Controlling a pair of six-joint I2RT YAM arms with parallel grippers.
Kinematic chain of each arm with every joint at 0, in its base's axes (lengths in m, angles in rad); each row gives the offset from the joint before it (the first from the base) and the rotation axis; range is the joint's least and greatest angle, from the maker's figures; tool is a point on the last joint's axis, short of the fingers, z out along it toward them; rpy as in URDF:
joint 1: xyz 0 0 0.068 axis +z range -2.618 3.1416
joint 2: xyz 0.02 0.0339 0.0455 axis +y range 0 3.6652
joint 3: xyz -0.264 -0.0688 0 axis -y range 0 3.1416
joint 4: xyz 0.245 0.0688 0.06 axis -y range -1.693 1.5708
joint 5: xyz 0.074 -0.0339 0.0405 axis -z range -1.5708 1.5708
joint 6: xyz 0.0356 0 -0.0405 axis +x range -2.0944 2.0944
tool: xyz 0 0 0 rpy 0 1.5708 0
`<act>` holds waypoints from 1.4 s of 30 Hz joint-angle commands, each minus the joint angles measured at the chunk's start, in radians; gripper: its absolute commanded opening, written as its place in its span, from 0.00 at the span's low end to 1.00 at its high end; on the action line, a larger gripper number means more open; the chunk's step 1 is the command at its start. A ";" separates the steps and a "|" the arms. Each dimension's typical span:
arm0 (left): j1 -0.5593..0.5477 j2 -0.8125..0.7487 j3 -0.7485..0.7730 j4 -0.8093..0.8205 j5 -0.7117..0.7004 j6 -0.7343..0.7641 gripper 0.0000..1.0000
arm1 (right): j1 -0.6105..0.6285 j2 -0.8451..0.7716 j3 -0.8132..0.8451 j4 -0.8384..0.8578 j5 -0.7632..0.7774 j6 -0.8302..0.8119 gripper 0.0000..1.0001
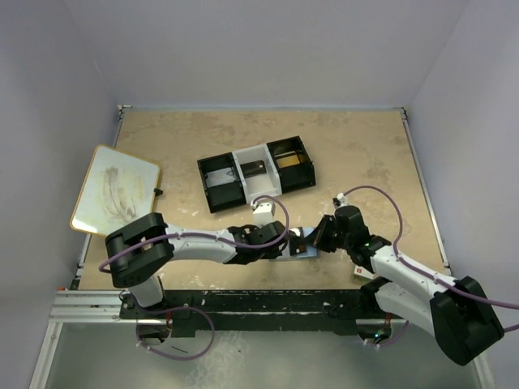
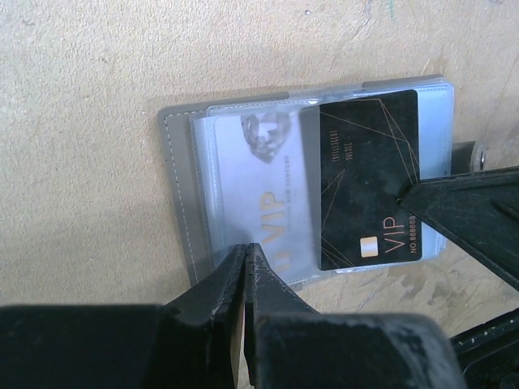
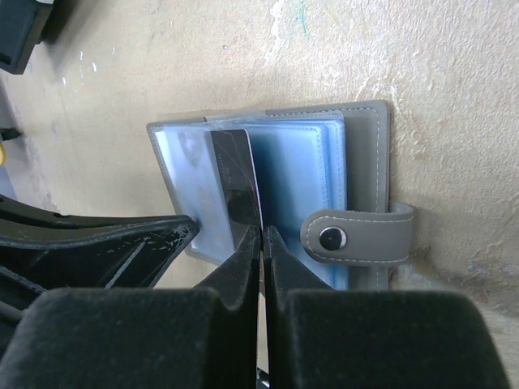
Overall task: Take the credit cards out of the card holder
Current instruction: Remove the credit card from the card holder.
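Note:
The grey card holder (image 2: 177, 194) (image 3: 369, 170) (image 1: 298, 245) lies open on the table between both arms, its pale blue sleeves showing. One sleeve holds a pale VIP card (image 2: 259, 186). A black VIP credit card (image 2: 365, 178) (image 3: 235, 174) sticks partly out of its sleeve. My right gripper (image 3: 261, 232) (image 1: 319, 241) is shut on that card's edge, and one of its fingers (image 2: 470, 215) reaches in from the right in the left wrist view. My left gripper (image 2: 246, 248) (image 1: 284, 243) is shut with nothing in it, its tips pressing on the sleeve over the pale card. The snap strap (image 3: 357, 235) lies flat.
A black-and-white three-compartment tray (image 1: 255, 172) sits behind the holder at mid-table. A white board (image 1: 116, 189) lies at the left edge. The table's raised rim runs along the back and both sides.

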 commanded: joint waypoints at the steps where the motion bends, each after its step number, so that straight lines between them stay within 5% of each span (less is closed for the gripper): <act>1: -0.023 -0.035 -0.023 -0.057 -0.046 0.057 0.02 | -0.009 0.003 -0.030 0.037 -0.007 0.000 0.00; 7: -0.026 -0.087 0.075 -0.080 -0.076 0.126 0.21 | -0.010 0.041 -0.027 0.049 -0.037 -0.007 0.00; 11: -0.026 -0.038 0.139 -0.038 -0.037 0.152 0.23 | -0.010 0.030 -0.048 0.089 -0.059 0.006 0.00; 31: -0.016 0.093 0.120 -0.026 0.015 0.082 0.01 | -0.020 0.009 -0.082 0.124 -0.087 0.048 0.00; 42: -0.017 0.108 0.168 -0.129 -0.009 0.123 0.00 | -0.021 0.028 -0.108 0.255 -0.164 0.083 0.20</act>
